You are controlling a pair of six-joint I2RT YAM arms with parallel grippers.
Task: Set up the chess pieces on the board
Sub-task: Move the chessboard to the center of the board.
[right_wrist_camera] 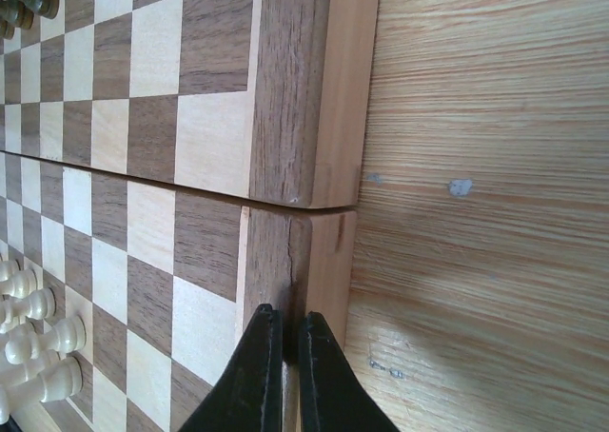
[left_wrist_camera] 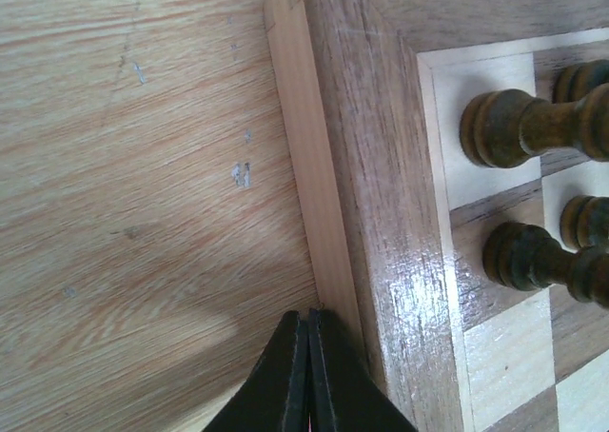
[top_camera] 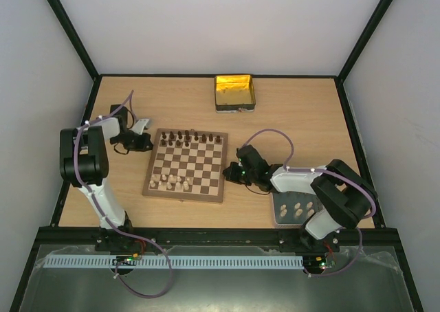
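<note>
The board [top_camera: 185,166] lies in the middle of the table. Dark brown pieces [top_camera: 185,139] stand on its two far rows. Several cream pieces [top_camera: 172,183] stand at its near left, and more cream pieces [top_camera: 297,209] lie on the grey tray. My left gripper [top_camera: 141,142] is shut and empty, low at the board's far left corner, its tips [left_wrist_camera: 309,325] against the board's edge [left_wrist_camera: 324,213] beside dark pieces [left_wrist_camera: 528,127]. My right gripper [top_camera: 231,172] sits at the board's right edge, its fingers [right_wrist_camera: 262,356] nearly together over the border [right_wrist_camera: 285,251], holding nothing. Cream pieces [right_wrist_camera: 38,351] show at the left of that view.
A shiny yellow tin [top_camera: 235,92] stands at the back, beyond the board. The grey tray [top_camera: 278,219] lies at the near right, under the right arm. Bare wooden table [top_camera: 309,119] surrounds the board, with black frame posts at its edges.
</note>
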